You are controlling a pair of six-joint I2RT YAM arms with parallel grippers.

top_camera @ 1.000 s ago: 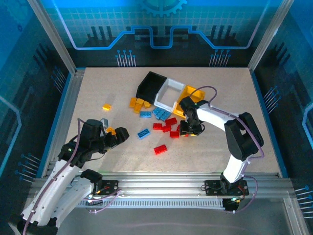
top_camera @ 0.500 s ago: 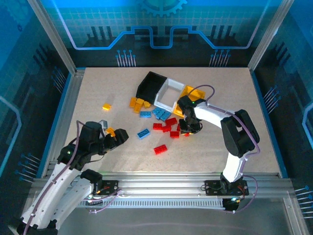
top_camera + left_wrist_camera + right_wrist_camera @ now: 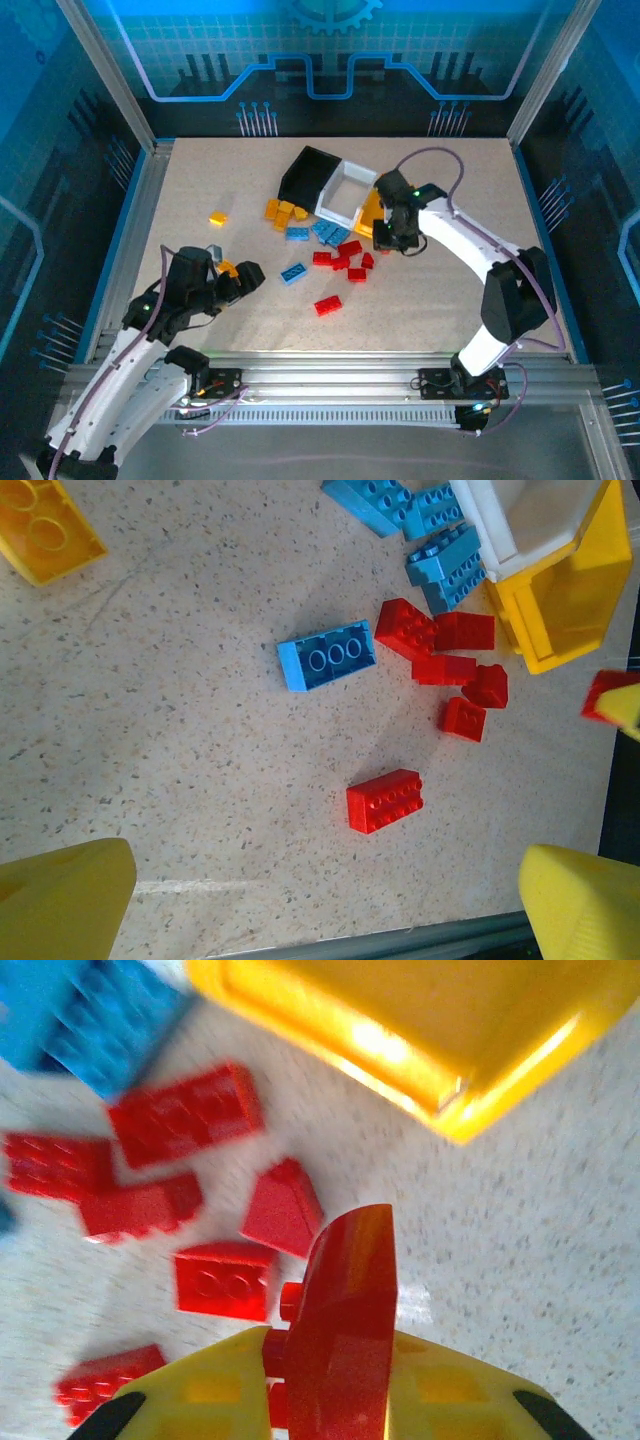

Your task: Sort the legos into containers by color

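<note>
My right gripper [image 3: 388, 236] is shut on a red lego [image 3: 345, 1290] and holds it well above the table, beside the yellow bin [image 3: 371, 214]. The pinched brick stands on edge between my yellow fingers [image 3: 200, 1390]. Below it lies a cluster of red legos [image 3: 345, 256], and one red brick [image 3: 385, 800] lies apart nearer me. The black bin [image 3: 300, 180], white bin [image 3: 330, 197] and yellow bin stand in a row. My left gripper [image 3: 245, 275] hovers open at the left over bare table, a blue brick [image 3: 326, 658] ahead of it.
More blue bricks [image 3: 322, 233] lie in front of the white bin. Orange bricks [image 3: 283, 212] lie left of them, with one orange brick [image 3: 218, 218] farther left and another [image 3: 227, 267] by my left gripper. Metal frame rails border the table.
My right gripper has shut on a red lego from the cluster and risen up and back toward the yellow bin. The left arm has hardly moved.
</note>
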